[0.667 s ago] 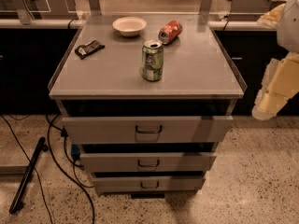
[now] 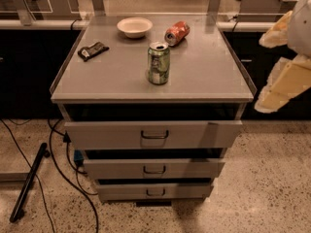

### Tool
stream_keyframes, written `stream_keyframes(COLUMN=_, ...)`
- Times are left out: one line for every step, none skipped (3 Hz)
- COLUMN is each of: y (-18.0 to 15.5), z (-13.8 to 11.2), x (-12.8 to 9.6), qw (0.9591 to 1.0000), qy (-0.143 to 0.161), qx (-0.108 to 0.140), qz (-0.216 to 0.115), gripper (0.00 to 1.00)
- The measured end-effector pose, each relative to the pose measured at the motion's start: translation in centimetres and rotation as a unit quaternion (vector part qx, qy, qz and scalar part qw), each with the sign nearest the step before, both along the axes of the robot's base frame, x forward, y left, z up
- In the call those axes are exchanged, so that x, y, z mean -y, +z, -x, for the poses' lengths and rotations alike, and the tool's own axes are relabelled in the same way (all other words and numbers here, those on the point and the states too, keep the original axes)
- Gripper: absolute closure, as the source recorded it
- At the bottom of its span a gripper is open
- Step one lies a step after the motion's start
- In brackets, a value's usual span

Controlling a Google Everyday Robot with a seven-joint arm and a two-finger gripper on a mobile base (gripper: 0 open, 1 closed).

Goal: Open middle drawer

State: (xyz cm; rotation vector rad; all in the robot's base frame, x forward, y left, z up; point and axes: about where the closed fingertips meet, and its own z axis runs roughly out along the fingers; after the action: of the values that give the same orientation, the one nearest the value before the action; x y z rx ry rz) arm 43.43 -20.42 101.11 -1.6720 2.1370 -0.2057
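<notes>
grey middle drawer runs left-right, handle facing forward; tool at right edge, state untellable.

The arm entered at the right edge of the view, cream-coloured and angled downward to the left. The gripper formed its lowest visible end and hung in open air, out of contact. Above the gripper and slightly to its right, an upper segment tapered leftward from a white rounded housing.
</notes>
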Motion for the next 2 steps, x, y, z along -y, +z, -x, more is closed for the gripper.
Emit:
stream_keyframes(y=-0.8, z=0.3, x=-0.5, qw=1.0, qy=0.0, qx=0.005, qz=0.0, gripper=0.5)
stream_keyframes(y=-3.5, z=0.7, x=-1.9, qw=1.0, qy=0.002, qx=0.007, qz=-0.004, gripper=0.74)
